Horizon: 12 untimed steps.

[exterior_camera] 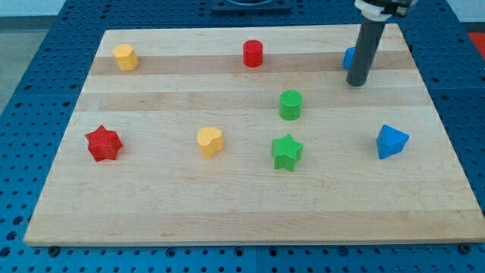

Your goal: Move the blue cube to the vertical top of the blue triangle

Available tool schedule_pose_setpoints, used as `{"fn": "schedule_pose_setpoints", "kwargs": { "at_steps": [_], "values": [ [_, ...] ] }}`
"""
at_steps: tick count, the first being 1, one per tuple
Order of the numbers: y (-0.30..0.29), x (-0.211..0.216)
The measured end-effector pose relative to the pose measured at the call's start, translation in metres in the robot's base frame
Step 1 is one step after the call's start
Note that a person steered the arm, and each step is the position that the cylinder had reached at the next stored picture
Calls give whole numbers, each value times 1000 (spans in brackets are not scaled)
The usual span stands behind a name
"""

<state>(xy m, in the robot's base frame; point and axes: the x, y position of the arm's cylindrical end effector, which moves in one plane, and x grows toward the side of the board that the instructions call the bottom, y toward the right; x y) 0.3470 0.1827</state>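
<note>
Near the board's (pixel 227 227) top-right edge, my tip (pixel 356 82) touches the half-hidden blue cube (pixel 349 58).

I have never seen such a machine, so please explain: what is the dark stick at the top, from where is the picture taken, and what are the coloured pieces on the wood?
The dark stick is the end of a robot arm. It has no claw, so nothing is held; my tip only slides on the wooden board and pushes pieces. The one camera looks down at the board from its long side.

My tip stands at the view's top right, touching or nearly touching the blue cube, which the rod partly hides. The blue triangle lies below it, near the right edge.

Other pieces: a red cylinder, a yellow block, a green cylinder, a green star, a yellow heart, a red star.
</note>
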Motion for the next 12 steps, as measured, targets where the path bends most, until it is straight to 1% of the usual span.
{"fn": "schedule_pose_setpoints", "kwargs": {
  "at_steps": [1, 2, 3, 4, 5, 6, 7, 8, 12],
  "values": [
    [16, -15],
    [19, -18],
    [4, -12],
    [-32, 15],
    [-46, 8],
    [-28, -25],
    [-23, -25],
    [2, -28],
    [3, -29]
  ]
}}
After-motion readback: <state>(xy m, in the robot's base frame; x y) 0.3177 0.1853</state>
